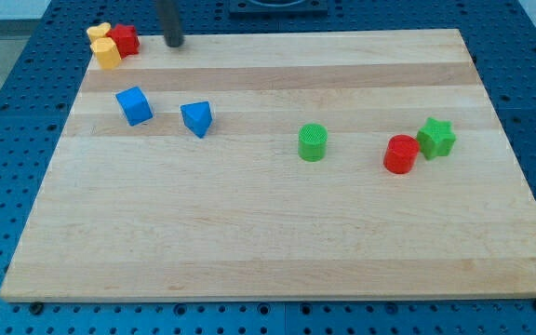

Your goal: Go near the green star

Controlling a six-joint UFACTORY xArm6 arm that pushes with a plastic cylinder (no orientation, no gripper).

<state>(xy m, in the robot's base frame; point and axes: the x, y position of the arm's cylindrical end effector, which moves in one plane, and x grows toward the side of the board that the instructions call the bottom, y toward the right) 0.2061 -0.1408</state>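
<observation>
Rod with no claw to open or clamp, my tip (174, 42) at the view's top left (touching nothing), green star (436, 138) far right, touching red cylinder (400, 154).

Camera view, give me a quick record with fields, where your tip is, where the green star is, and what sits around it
tip: my tip at the view's top left, on the board's far edge
nearest blocks to tip: red block and two yellow blocks, to its left, apart from it
target: green star, view's right
beside target: red cylinder, touching or nearly touching its left side
between tip and target: blue triangular block, green cylinder
surface: wooden board
</observation>
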